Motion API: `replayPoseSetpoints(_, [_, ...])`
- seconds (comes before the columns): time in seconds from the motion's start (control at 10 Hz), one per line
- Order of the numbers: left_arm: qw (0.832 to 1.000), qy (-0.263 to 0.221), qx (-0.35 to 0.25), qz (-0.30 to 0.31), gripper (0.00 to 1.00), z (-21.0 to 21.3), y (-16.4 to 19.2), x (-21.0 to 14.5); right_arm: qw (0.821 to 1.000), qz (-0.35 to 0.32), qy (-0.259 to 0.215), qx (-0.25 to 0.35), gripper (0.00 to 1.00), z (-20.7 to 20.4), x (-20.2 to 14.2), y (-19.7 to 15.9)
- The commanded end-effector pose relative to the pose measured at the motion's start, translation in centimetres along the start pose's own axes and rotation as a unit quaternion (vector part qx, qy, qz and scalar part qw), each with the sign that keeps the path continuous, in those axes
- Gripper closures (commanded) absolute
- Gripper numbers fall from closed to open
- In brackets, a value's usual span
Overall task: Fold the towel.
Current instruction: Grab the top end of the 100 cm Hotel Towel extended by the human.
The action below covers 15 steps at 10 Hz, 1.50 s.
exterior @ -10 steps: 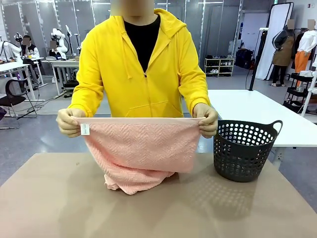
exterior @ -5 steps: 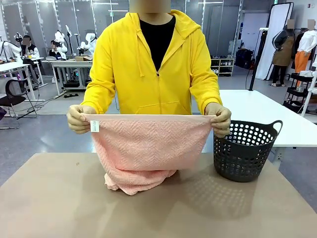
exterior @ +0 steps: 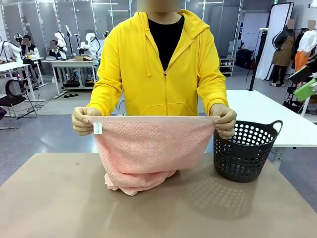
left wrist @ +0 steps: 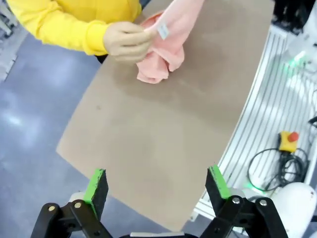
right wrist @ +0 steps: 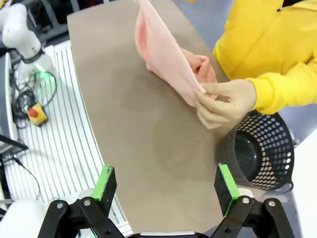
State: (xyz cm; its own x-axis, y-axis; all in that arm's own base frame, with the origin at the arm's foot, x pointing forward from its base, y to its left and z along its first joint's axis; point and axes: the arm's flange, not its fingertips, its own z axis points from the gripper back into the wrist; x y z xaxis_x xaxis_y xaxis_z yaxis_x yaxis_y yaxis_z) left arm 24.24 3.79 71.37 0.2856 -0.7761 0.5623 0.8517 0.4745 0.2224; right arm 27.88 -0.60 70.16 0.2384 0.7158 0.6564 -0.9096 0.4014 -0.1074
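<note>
A person in a yellow hoodie holds the salmon-pink towel (exterior: pixel 148 148) stretched by its two top corners above the far side of the table (exterior: pixel 158 208). The towel's lower end is bunched on the tabletop. A small white tag (exterior: pixel 97 128) hangs by one hand. In the left wrist view the towel (left wrist: pixel 168 39) and a hand (left wrist: pixel 126 40) lie far ahead of my left gripper (left wrist: pixel 158 191), which is open and holds nothing. My right gripper (right wrist: pixel 166 191) is also open and bare, well short of the towel (right wrist: pixel 161 54).
A dark perforated basket (exterior: pixel 245 148) stands on the table's right side, close to the person's hand; it also sits beside my right gripper's view (right wrist: pixel 262 153). A yellow box with a red button (left wrist: pixel 287 140) and cables lie off the table's near edge.
The person has shifted slightly to the picture's right and kept the towel's top edge at about the same height. Both grippers have risen and turned.
</note>
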Motion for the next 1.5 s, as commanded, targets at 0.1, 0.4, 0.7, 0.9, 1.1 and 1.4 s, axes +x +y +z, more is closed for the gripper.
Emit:
replayPoseSetpoints(0.1, [1.000,0.007,0.009,-0.023,0.00,-2.0,-0.7,0.6,0.999,0.032,0.005,-0.030,0.00,-1.3,0.8,0.1])
replayPoseSetpoints(0.4, [1.000,0.006,-0.002,-0.030,0.00,-1.5,-0.7,1.0,0.999,0.029,0.009,-0.017,0.00,-0.7,1.3,0.0])
replayPoseSetpoints(0.7, [1.000,0.006,-0.002,-0.030,0.00,-1.5,-0.7,1.0,0.999,0.029,0.009,-0.017,0.00,-0.7,1.3,0.0])
replayPoseSetpoints(0.9, [0.995,0.044,0.005,-0.091,0.00,-2.1,-0.7,4.5,0.994,0.052,0.087,-0.031,0.00,-1.5,4.5,-0.4])
replayPoseSetpoints(1.1, [0.989,0.069,0.018,-0.129,0.00,-3.8,-0.9,10.1,0.990,0.104,0.092,0.000,0.00,-3.8,8.8,-0.1])
replayPoseSetpoints(1.4, [0.980,0.098,0.013,-0.170,0.00,-8.3,-2.0,17.8,0.980,0.157,0.125,0.007,0.00,-7.3,12.7,1.3])
